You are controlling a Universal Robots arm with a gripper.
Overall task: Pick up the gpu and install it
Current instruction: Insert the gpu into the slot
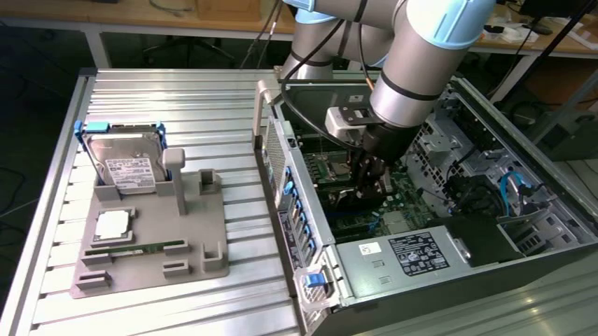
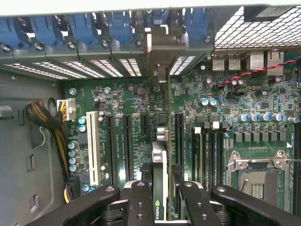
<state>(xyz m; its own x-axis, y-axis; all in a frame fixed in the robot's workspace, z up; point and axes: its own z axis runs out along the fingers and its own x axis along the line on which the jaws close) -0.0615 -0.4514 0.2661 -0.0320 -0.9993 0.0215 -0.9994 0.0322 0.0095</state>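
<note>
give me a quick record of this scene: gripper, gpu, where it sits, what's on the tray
gripper: gripper down inside the open computer case, jaws shut on the gpu
gpu: held edge-on over the motherboard and its expansion slots; seated or not, cannot tell
tray: tray holds a hard drive and a memory stick

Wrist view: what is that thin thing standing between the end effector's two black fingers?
That is the gpu, seen edge-on in the wrist view. The fingers grip it from both sides, with the green motherboard behind it.
</note>
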